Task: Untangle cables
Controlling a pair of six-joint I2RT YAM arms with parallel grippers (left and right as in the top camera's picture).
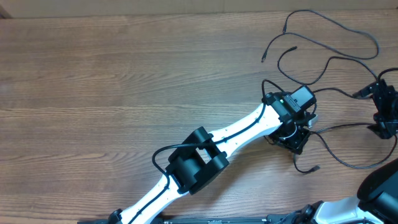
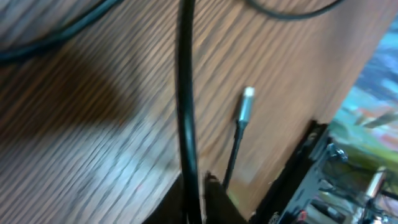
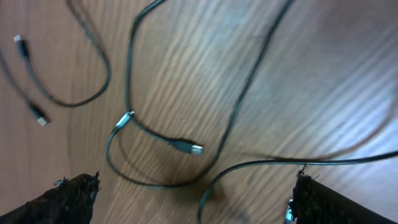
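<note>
Several thin black cables (image 1: 329, 59) lie in loose loops at the table's right end, plug ends scattered around them. My left gripper (image 1: 296, 134) is down among the strands, shut on one cable (image 2: 186, 93), which runs straight up from between its jaws. A silver-tipped plug (image 2: 244, 107) lies just right of that strand. My right gripper (image 1: 385, 111) hovers at the right edge, open wide. In the right wrist view a cable strand (image 3: 261, 165) curves between the spread fingers of my right gripper (image 3: 193, 199) without touching them, and a silver plug (image 3: 193, 148) lies beyond.
The wooden table (image 1: 124, 81) stretches to the left. The table's front edge (image 2: 348, 106) is close to the left gripper, with dark equipment (image 2: 323, 180) beyond it. Two small plug ends (image 3: 38, 116) lie at the left of the right wrist view.
</note>
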